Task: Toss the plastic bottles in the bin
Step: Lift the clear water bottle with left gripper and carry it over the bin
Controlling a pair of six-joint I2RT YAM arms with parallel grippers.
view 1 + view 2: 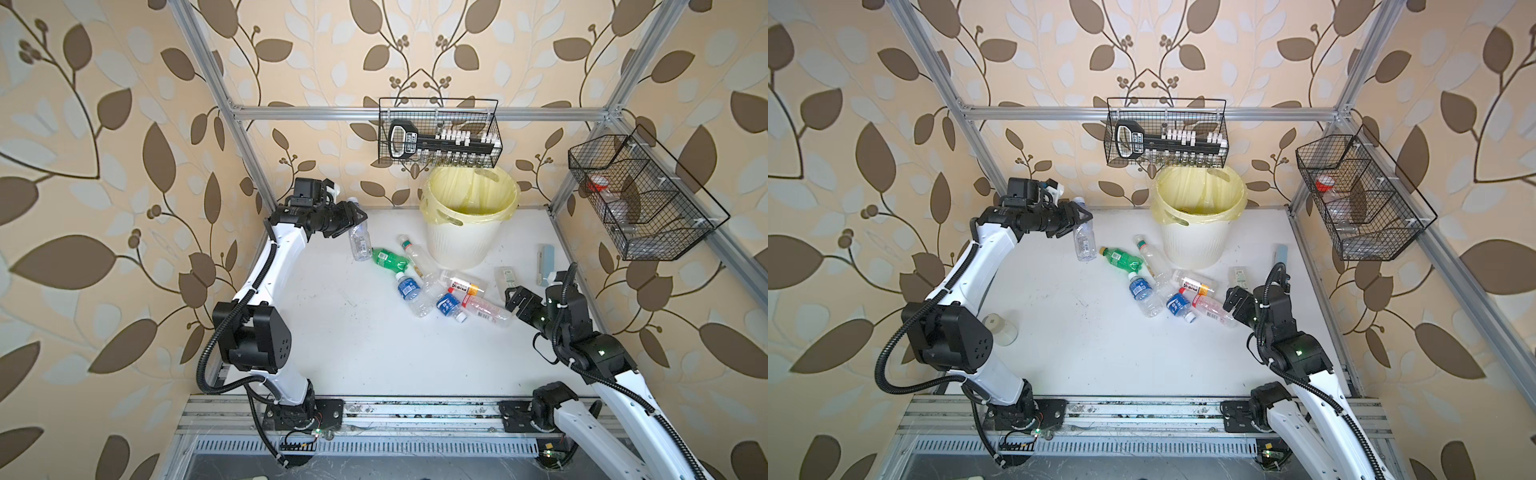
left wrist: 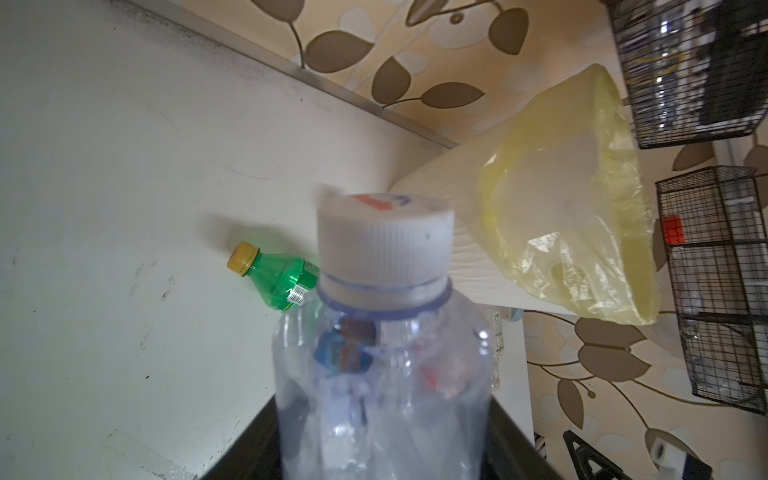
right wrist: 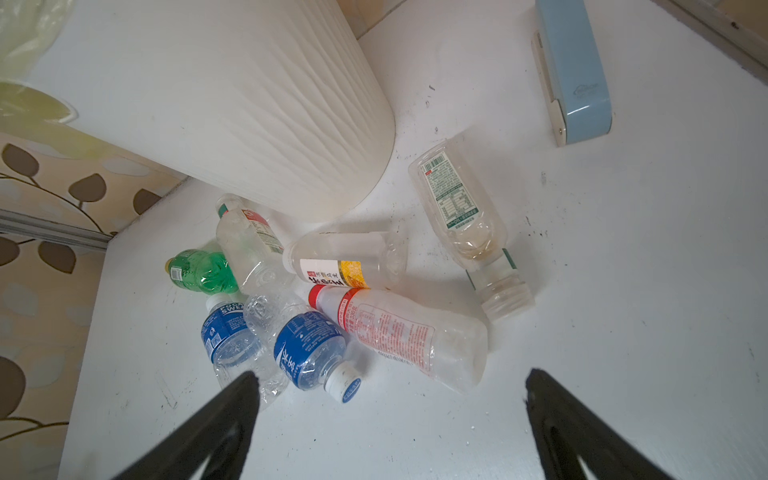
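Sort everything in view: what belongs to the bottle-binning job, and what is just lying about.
Job: clear bottle in the left gripper; green bottle; blue-label bottles; yellow-label bottle; red-label bottle; remaining clear bottles; bin.
Lying about: pale-blue case; wire baskets.

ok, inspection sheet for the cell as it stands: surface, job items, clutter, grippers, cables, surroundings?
surface: white table, scuffed, dark specks.
job's things: bin upright at the back, yellow liner; seven bottles lying in front of it; clear bottle held aloft, left of bin.
clutter: pale-blue case near the right edge.
grippers: left gripper shut on clear bottle; right gripper open, low beside the cluster.
cables: black conduits along both arms, no snag seen.
surroundings: two wire baskets on the frame; leaf wallpaper.
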